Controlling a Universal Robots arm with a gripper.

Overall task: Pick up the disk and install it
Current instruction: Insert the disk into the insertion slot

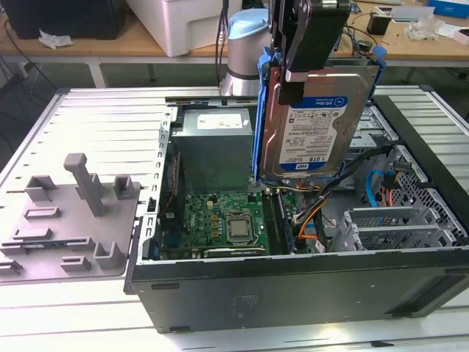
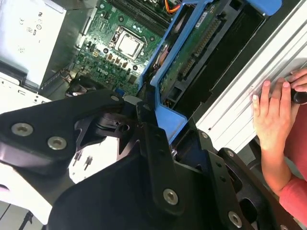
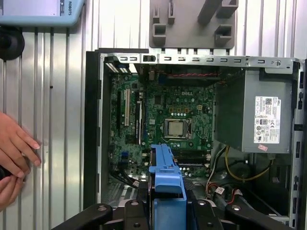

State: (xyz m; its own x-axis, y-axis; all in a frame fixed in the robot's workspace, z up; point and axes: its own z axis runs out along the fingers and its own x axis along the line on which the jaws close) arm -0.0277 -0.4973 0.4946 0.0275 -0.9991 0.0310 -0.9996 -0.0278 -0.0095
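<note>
The disk [image 1: 314,121], a silver hard drive with a white-and-blue label in a blue plastic bracket, hangs upright above the open computer case [image 1: 293,293]. My gripper [image 1: 288,75] is shut on its upper edge. In the second wrist view the black fingers [image 2: 152,143] clamp the blue bracket [image 2: 165,86], and the disk's green circuit side [image 2: 192,55] faces the camera. The first wrist view shows the bracket's edge [image 3: 166,179] over the motherboard [image 3: 168,120].
The case holds a grey power-supply box [image 1: 216,143], a motherboard [image 1: 227,220], coloured cables [image 1: 381,191] and a grey metal drive cage [image 1: 396,227]. A grey fixture plate [image 1: 69,220] lies at the exterior view's left. A person's hand [image 2: 273,112] rests on the slatted table beside the case.
</note>
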